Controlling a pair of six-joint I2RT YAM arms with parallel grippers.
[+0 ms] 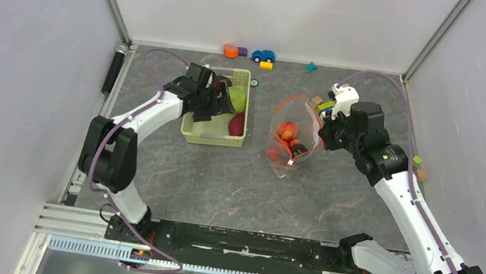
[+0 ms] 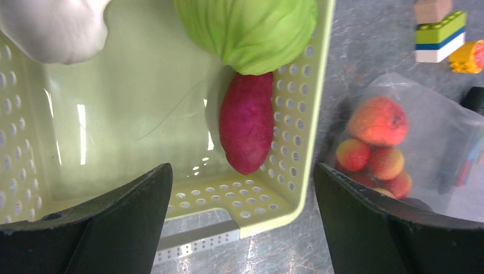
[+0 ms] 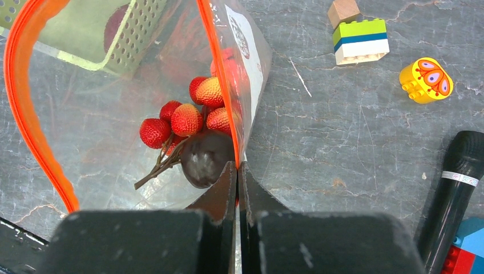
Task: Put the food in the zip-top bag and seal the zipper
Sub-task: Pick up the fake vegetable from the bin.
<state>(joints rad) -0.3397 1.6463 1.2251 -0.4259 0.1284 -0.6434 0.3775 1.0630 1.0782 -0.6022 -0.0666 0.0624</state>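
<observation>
a grey, stone-patterned desk [image 1: 233, 186], walled in on three sides by pale panels. the right gripper [image 3: 237, 171] is clenched on the mouth edge of the zip-top bag [image 3: 103, 131], its two black fingers pressed together over the orange-red zipper [image 3: 23, 25]. the strip loops out ahead of the gripper and to its left, so the mouth gapes open. just in front of the fingertips, inside the bag, lie a cluster of red lychees [image 3: 185, 117] on brown stalks and a dark purple piece [image 3: 205, 160]. a white label patch [image 3: 248, 51] runs along the bag wall beyond them. ahead and to the right of that gripper, on the bare desk, sit a green, white and blue block [image 3: 361, 41], a small brown cube [image 3: 344, 10] just beside it and a yellow block with a butterfly print [image 3: 426, 80]. a black cylinder [image 3: 454, 188] lies close on the gripper's right.

the left gripper [image 2: 242, 171] hangs released, fingers spread wide, over the pale green slotted basket [image 2: 297, 188]. ahead of it, between the fingers, a magenta-purple piece [image 2: 246, 128] lies along the basket's right wall, with the round green cabbage [image 2: 251, 28] at its far end. a white rounded thing [image 2: 51, 28] shows further ahead on the left. out past the right finger, beyond the basket wall, an orange-red peach-like fruit [image 2: 378, 120] shows through the bag's plastic, resting above the lychees.
</observation>
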